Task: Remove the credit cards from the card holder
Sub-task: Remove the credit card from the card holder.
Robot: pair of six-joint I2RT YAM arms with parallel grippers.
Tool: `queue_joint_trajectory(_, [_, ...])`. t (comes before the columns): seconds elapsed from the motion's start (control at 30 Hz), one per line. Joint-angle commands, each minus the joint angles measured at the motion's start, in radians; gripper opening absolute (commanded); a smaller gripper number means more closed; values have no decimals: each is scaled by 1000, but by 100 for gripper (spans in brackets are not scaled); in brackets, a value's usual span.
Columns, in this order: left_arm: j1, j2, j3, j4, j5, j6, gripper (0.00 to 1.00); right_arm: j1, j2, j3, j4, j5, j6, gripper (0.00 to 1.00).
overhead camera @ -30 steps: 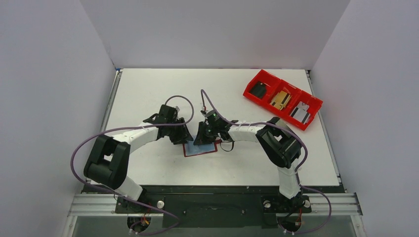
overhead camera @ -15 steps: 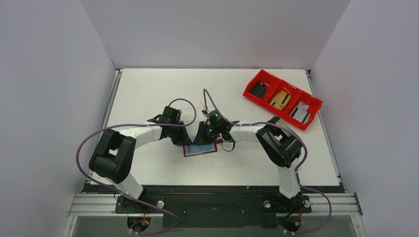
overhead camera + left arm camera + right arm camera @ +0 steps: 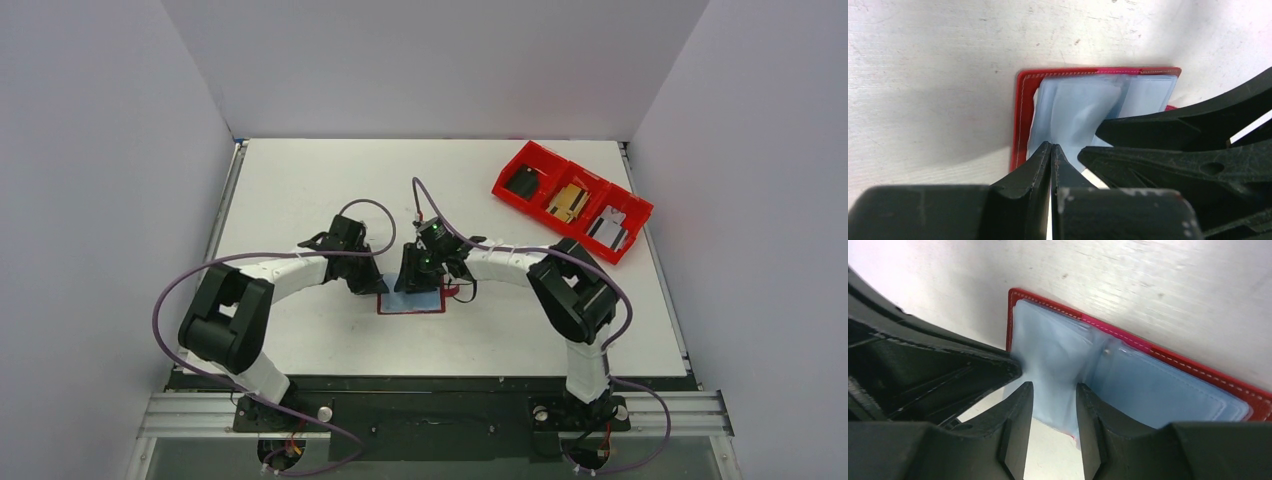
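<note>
The card holder [image 3: 425, 303] lies open on the table, dark red [image 3: 1020, 115] with pale blue inner leaves [image 3: 1073, 110]. One pale blue leaf [image 3: 1058, 350] bulges up off the holder [image 3: 1198, 365]; I cannot tell whether it is a sleeve or one of the credit cards. My left gripper [image 3: 1051, 146] is shut, its tips pinched on that leaf's near edge. My right gripper [image 3: 1054, 385] is open, one finger on each side of the raised leaf. Seen from above, both grippers [image 3: 372, 285] [image 3: 413, 282] meet over the holder's far edge.
A bright red three-compartment bin [image 3: 570, 200] with small items stands at the back right. In the left wrist view the right gripper's fingers [image 3: 1173, 130] crowd in from the right. The left gripper's body [image 3: 948, 370] fills the left of the right wrist view.
The left gripper has moved in to the holder and closed. The right gripper has opened. The holder now lies squarer and slightly further right.
</note>
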Motion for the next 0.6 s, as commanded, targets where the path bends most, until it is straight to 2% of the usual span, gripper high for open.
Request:
queue_joint_trajectory(0.0, [-11, -70, 20, 26, 2, -6, 0, -12, -101, 51, -143, 106, -32, 35])
queue_joint_trajectory(0.23, [-39, -98, 29, 47, 20, -13, 0, -32, -187, 59, -218, 207, -37, 36])
queue_joint_trajectory(0.5, [-126, -67, 77, 55, -6, -20, 0, -83, -263, 7, -285, 335, -74, 36])
queue_joint_trajectory(0.57, [-144, -55, 90, 65, -12, -26, 5, -98, -279, -13, -286, 340, -81, 36])
